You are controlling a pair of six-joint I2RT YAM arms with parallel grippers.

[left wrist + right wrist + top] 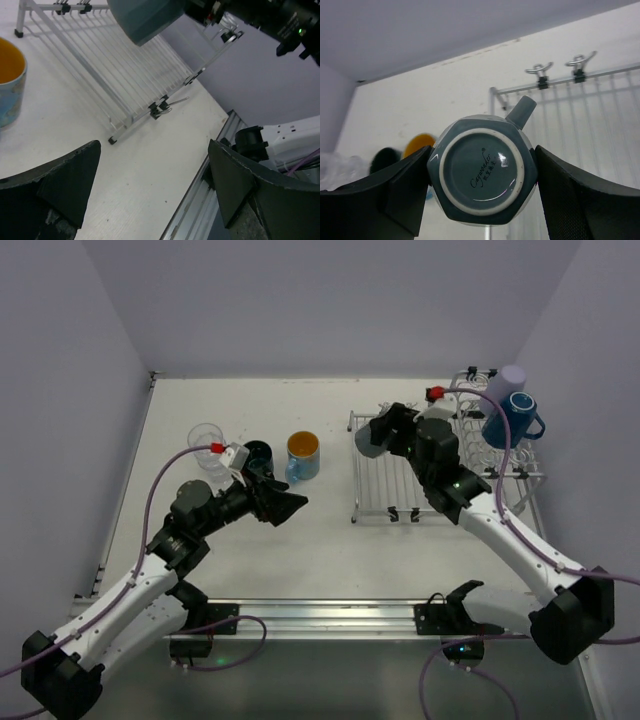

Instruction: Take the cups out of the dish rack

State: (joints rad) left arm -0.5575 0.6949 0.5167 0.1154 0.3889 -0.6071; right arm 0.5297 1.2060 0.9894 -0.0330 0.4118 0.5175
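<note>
Clamps right gripper on teal mug above rack; spreads left gripper empty, with glass, second teal mug and orange-lined mug unloaded beside it. Leaves tumbler and navy mug racked to right gripper's right.

The left tool and right tool are matte black, each with two broad wedge-shaped fingers, scuffed grey along the edges. Behind each tool come black joints, then white arm shells. A red plug sits just behind each, feeding a lavender cable. A green light glows behind the right tool.
</note>
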